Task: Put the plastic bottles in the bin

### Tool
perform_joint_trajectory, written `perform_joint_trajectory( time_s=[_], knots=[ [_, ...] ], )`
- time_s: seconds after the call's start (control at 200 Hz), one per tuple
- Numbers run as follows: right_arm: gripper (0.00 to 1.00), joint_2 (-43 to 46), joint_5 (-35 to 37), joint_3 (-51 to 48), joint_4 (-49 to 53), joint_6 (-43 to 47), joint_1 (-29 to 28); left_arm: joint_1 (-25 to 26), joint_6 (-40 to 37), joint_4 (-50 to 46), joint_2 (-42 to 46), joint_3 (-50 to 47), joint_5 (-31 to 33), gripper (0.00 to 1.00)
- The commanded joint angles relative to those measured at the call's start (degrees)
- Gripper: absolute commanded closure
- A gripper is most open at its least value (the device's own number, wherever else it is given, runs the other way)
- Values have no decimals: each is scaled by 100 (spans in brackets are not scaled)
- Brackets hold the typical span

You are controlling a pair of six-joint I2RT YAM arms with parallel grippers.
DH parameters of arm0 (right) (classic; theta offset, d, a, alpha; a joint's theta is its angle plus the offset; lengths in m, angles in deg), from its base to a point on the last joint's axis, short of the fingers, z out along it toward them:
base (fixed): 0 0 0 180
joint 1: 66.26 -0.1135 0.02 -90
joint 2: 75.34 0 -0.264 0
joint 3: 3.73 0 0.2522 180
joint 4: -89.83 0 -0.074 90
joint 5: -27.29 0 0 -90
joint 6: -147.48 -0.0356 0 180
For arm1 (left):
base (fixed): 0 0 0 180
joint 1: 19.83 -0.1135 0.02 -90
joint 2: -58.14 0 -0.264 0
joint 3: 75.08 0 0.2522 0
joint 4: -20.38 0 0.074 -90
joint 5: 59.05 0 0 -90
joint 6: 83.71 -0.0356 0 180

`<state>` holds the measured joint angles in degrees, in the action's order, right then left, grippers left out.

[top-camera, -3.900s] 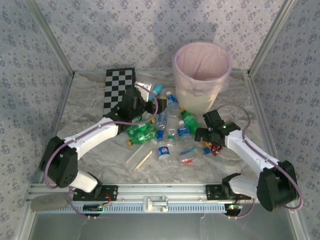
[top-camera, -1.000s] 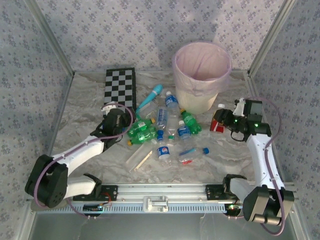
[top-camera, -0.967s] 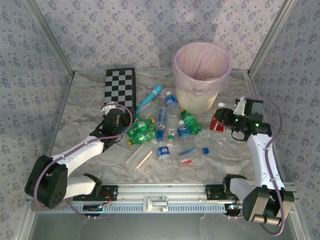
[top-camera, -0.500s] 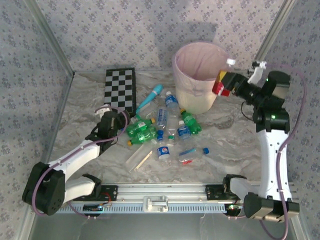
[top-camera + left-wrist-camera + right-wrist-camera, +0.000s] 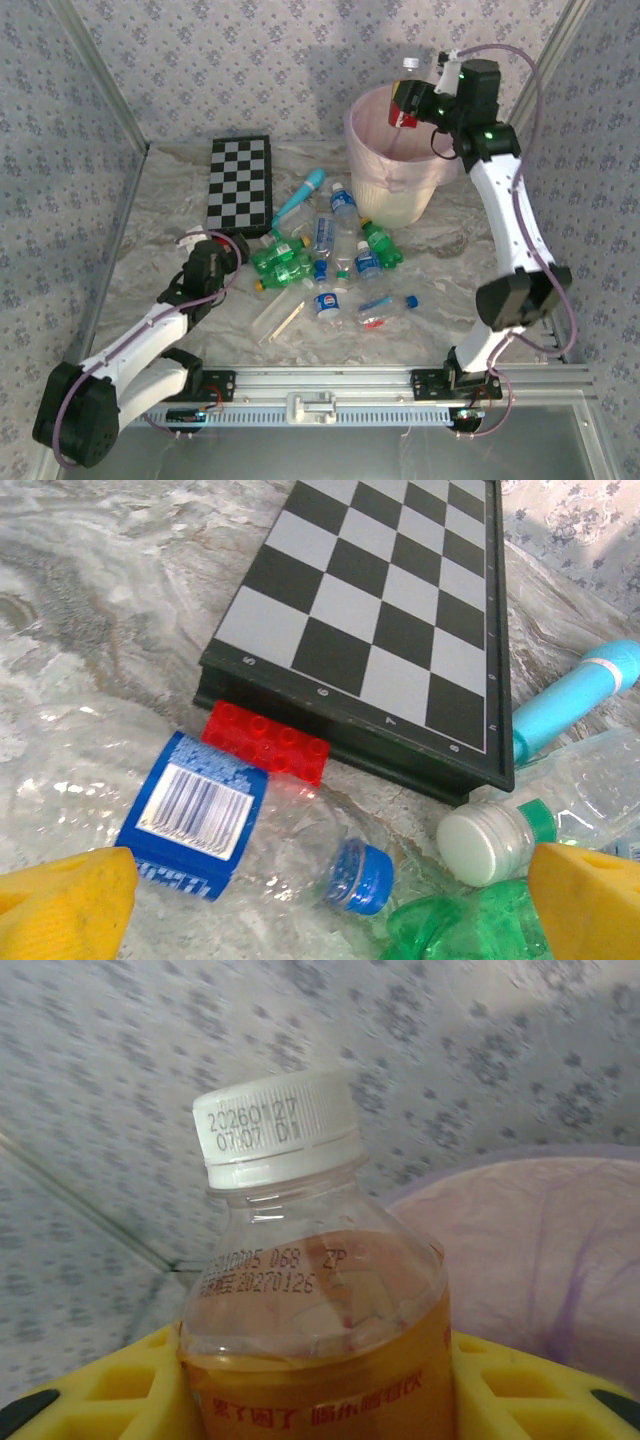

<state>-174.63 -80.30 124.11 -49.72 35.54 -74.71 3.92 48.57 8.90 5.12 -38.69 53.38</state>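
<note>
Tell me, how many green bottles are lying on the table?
3. One green bottle and a second lie side by side, left of centre. A third lies right of centre, near the bin. Others may be hidden among the clear ones.

We take the checkerboard [image 5: 380, 610] as our mark, lying flat on the marbled desk [image 5: 90, 600]. A red toy brick [image 5: 267, 742] sits against its near edge. Just nearer than the brick, a clear bottle [image 5: 215, 820] with a blue label and blue cap lies on its side. By the board's near right corner we see a teal wand [image 5: 580, 695], a white-capped bottle [image 5: 487, 838] and a green bottle [image 5: 460, 930]. The left tool [image 5: 320, 920] shows its yellow fingers [image 5: 60, 905] spread wide.
</note>
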Motion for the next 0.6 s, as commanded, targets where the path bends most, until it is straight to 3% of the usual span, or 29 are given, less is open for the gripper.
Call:
perform_joint_trajectory(
  time_s=[0.0, 0.25, 0.465, 0.595],
  knots=[
    [60, -503, 634, 710, 744, 394, -90, -97, 131, -205, 324, -165, 138, 0],
    [57, -1682, 1174, 1779, 1909, 736, -353, -212, 173, -364, 747, -321, 157, 0],
    [50, -2076, 1425, 2111, 2183, 858, -464, -254, 205, -463, 851, -356, 156, 0],
    [36, -2110, 1406, 2130, 2146, 831, -481, -265, 221, -467, 854, -352, 151, 0]
  ],
)
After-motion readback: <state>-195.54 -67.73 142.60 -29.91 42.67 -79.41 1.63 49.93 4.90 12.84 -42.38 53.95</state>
